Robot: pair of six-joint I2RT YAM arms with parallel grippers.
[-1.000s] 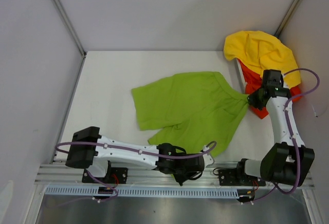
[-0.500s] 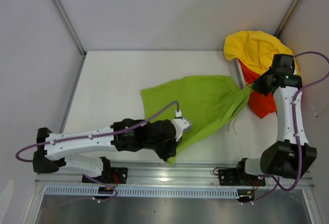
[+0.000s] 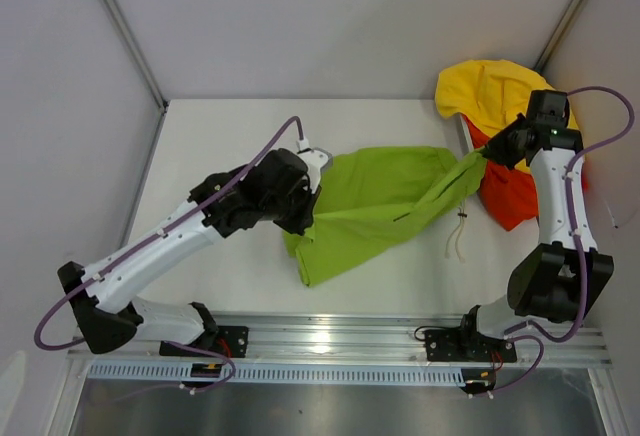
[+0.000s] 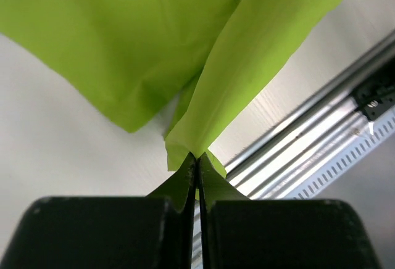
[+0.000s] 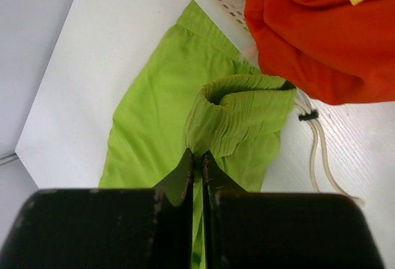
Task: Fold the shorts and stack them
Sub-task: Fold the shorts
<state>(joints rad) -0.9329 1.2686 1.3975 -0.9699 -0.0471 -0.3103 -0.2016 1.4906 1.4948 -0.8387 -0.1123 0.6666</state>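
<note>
Mid white tabletop [image 3: 200, 146], lime-green cloth shorts [image 3: 385, 191] now hang doubled between left claw [image 3: 303, 220], clamped on a leg hem and freshly swung up-left, and right claw [image 3: 487, 157] pinching the waistband: first fold forming.

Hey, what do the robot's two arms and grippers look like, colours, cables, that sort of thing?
The left arm and right arm both have white tube-like links between bulky black joints, each trailed by a loose thin purple cable. The left gripper and right gripper are matte black, with flat fingers tapering to thin tips.
</note>
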